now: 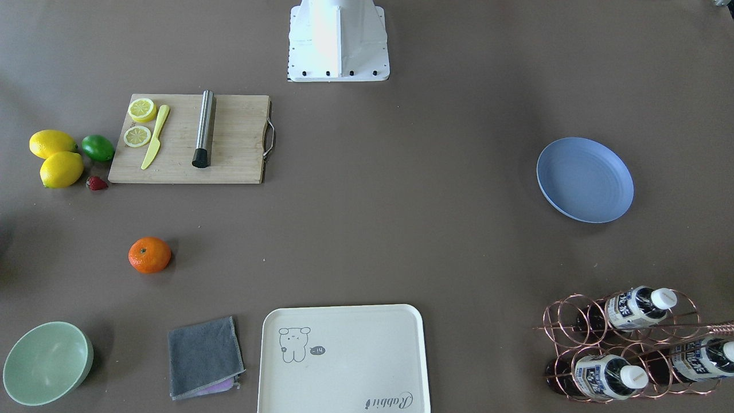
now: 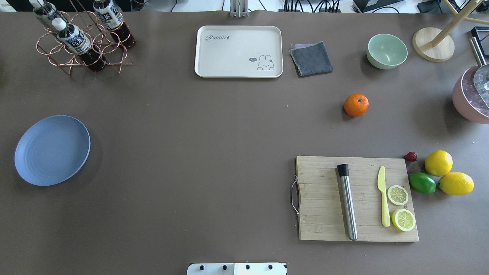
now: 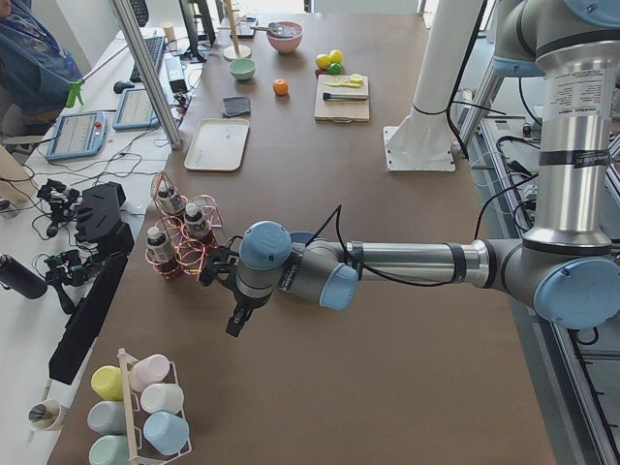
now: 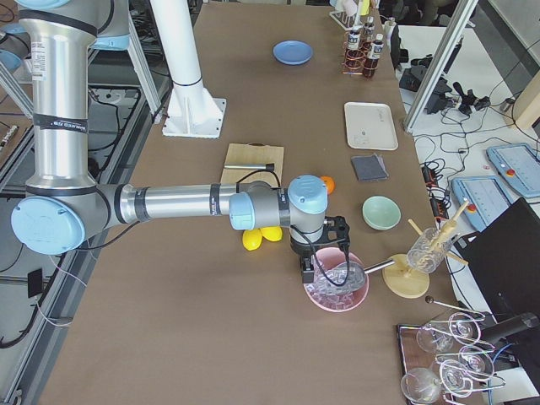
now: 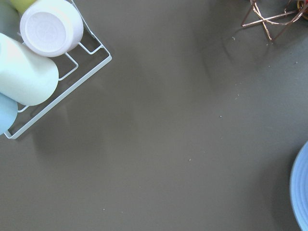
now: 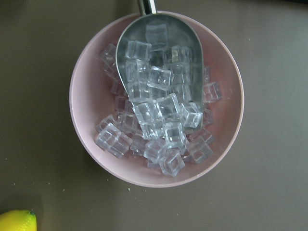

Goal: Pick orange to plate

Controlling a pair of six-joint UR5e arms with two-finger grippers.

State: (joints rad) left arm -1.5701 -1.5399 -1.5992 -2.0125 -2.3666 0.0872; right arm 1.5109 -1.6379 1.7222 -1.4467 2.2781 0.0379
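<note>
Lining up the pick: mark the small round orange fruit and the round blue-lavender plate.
Small round orange fruit [image 2: 356, 105]: overhead view, middle of its peel.
Round blue-lavender plate [image 2: 52, 150]: overhead view, bare centre of its dish.

Matte plate [image 2: 52, 150]; wooden board [image 2: 357, 198]; cloth rag [image 2: 311, 58].

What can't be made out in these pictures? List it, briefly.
- Left claw: exterior left view only, small and dark; open or shut, cannot tell.
- Right claw: exterior right view only, under its own wrist; cannot tell.
- Orange: exterior right view, mostly behind the right arm.
- Plate: left wrist view, cut off by the right edge.
</note>
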